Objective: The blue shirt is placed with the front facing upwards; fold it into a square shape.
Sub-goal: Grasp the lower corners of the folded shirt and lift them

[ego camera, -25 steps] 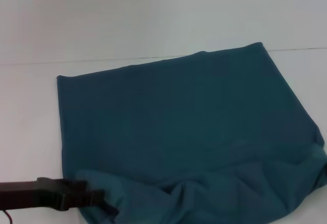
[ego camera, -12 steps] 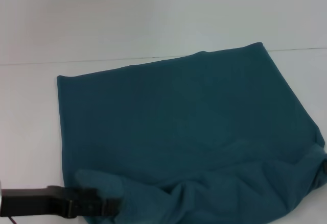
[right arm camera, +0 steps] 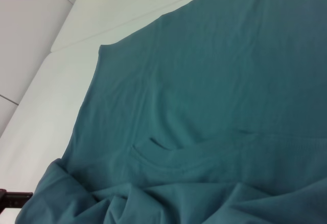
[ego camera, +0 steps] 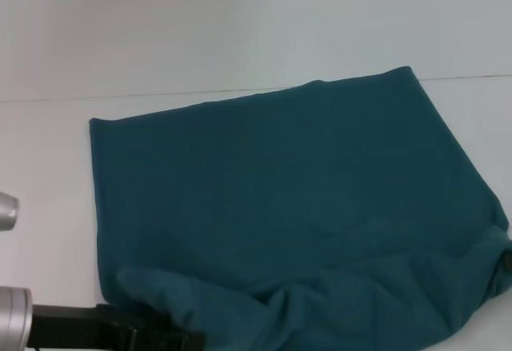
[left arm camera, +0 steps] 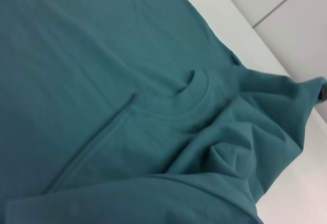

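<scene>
Blue shirt (ego camera: pixel 296 207) on the white table (ego camera: pixel 48 175): we are folding it, plain back up, near edge bunched.

We are looking at the shirt spread wide across the table, its far edges flat, its near edge heaped in loose folds around the collar (left arm camera: pixel 196 89). To do this fold well, we judge that we should be lifting both near corners level, carrying them over together, and laying the cloth down smooth so the edges meet squarely. At the near left corner, our left gripper (ego camera: pixel 172 337) is sitting low at the hem, touching the rumpled cloth; whether its jaws are parted or clamped we cannot tell. At the near right corner, only a dark tip of our right gripper (ego camera: pixel 508 261) is showing against the cloth, its jaws clamped on it.
</scene>
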